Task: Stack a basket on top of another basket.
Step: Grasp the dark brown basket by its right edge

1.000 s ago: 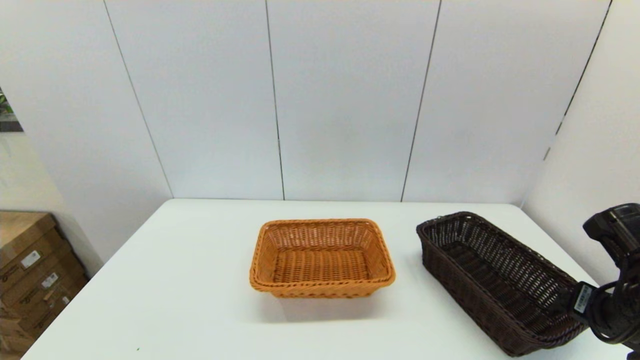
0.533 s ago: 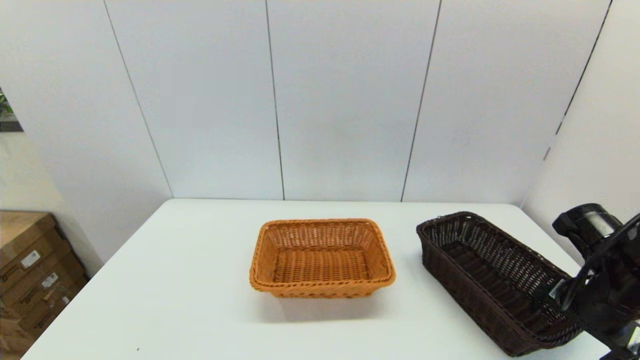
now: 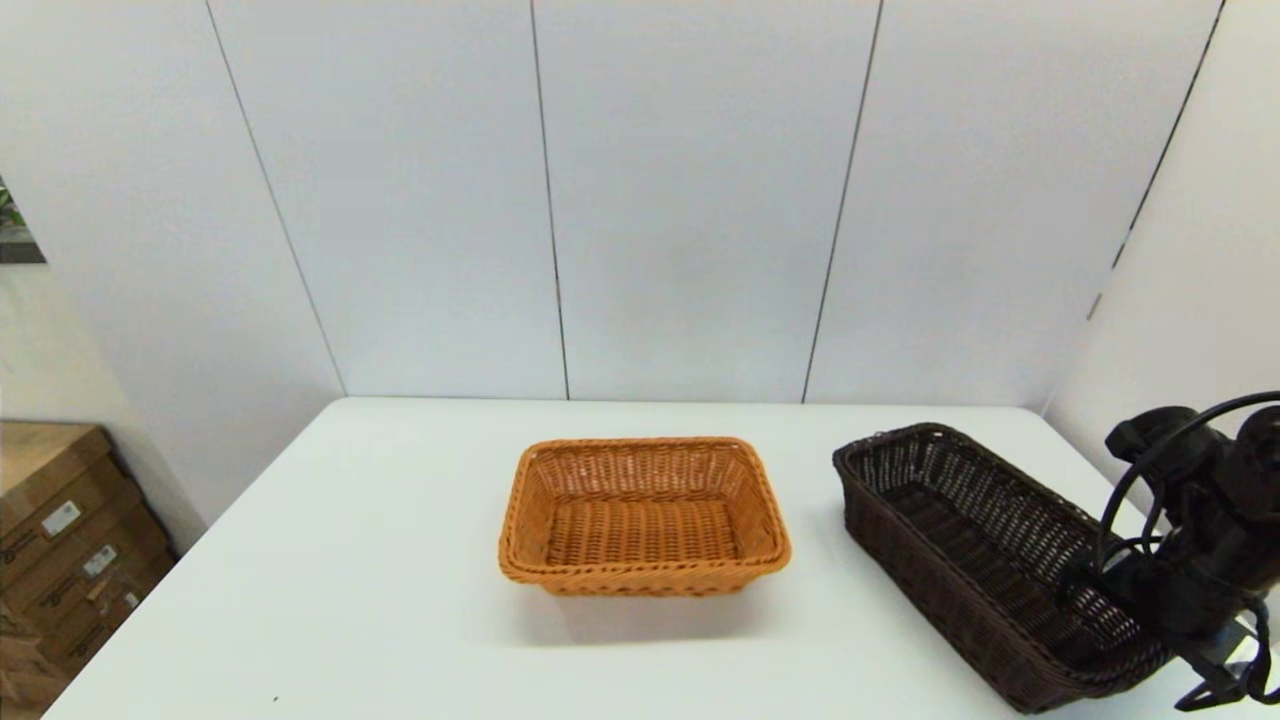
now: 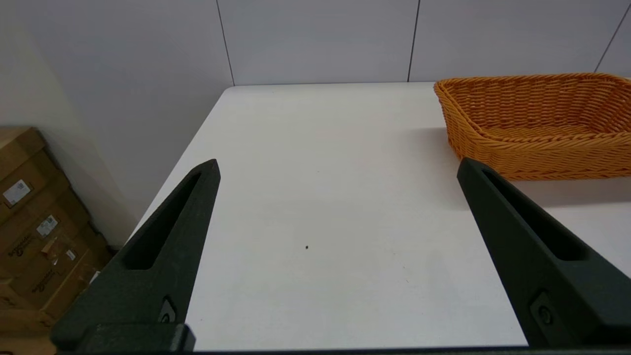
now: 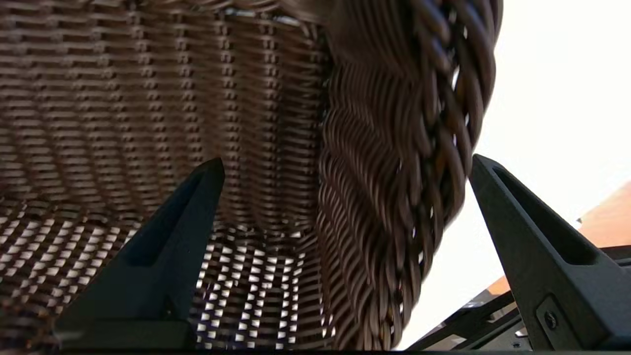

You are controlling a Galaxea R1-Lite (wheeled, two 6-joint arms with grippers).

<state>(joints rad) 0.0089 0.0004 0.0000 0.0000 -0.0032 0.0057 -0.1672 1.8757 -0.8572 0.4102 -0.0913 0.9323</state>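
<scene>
Dark brown basket (image 3: 985,560) was long, rectangular, open-weave wicker with a braided rim, sitting on the white table (image 3: 400,600) at the robot's right, angled toward the near right corner. In the right wrist view its near end wall and rim (image 5: 404,197) stood between the two fingers, one finger (image 5: 162,256) inside over the woven floor, the other outside; jaws spread wide, not pinching yet. Right gripper (image 3: 1110,590) was at the basket's near end. Orange basket (image 3: 642,517) sat mid-table, flared sides, empty, well apart from the dark one. Left gripper (image 4: 340,167) hung spread over bare table beside the orange basket. Cardboard boxes (image 3: 60,540) stood off the table's left.
</scene>
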